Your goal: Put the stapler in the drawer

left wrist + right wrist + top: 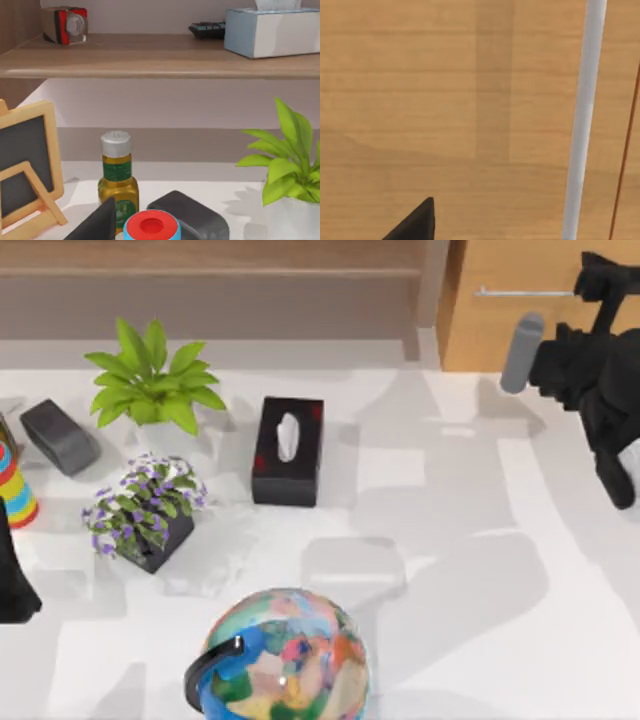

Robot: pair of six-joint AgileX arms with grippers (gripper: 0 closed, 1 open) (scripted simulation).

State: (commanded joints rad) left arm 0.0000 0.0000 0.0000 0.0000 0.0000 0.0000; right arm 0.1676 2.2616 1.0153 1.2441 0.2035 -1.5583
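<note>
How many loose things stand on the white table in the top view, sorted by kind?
Potted plants: 2, green leafy and purple-flowered
Black tissue box: 1
Dark grey stapler: 1
Multicoloured globe: 1
Rainbow-striped cup: 1
Total: 6

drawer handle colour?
Silver-white, a thin bar handle on the orange-brown wood drawer; clearest in the right wrist view.
</note>
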